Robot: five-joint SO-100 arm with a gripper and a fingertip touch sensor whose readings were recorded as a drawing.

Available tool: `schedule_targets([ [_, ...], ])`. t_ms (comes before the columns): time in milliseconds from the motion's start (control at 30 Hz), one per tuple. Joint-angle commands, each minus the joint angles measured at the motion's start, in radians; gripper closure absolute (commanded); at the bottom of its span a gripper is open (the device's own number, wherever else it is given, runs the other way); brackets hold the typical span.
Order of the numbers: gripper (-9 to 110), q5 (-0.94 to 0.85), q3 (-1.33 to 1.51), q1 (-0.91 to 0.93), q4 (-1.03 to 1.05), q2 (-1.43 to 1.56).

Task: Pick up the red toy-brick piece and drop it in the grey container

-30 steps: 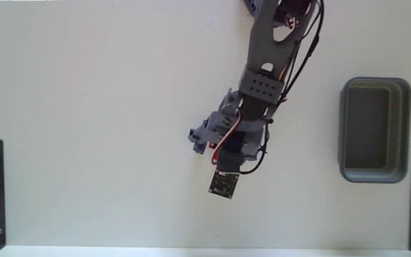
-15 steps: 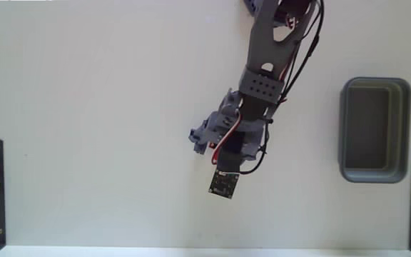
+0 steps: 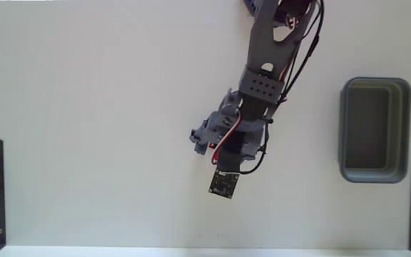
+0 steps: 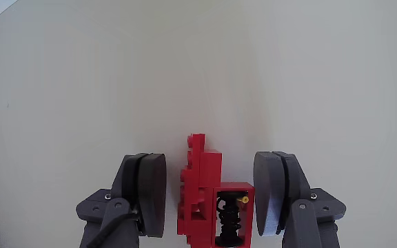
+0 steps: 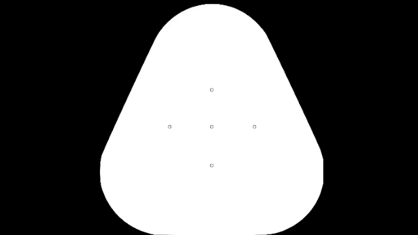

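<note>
The gripper (image 4: 209, 196) stands open astride the small red studded plastic brick piece (image 4: 205, 200), which lies ungrasped on the white surface (image 3: 105, 128). Closing, lifting and dropping remain; the empty dark grey rectangular plastic tub (image 3: 374, 175) waits at three o'clock.

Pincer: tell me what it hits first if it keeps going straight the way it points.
The brick, already lying between the open pincer fingers; beyond it only bare table, though depth is unclear.

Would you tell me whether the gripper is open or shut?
Open: in the wrist view the gripper fingers stand apart on either side of the red toy-brick piece.
</note>
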Motion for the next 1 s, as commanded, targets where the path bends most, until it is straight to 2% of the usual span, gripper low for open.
schedule_targets([
  [0, 27, 0.005, 0.007, 0.011, -0.014, 0.032],
  [967, 35, 0.005, 0.007, 0.011, -0.014, 0.032],
])
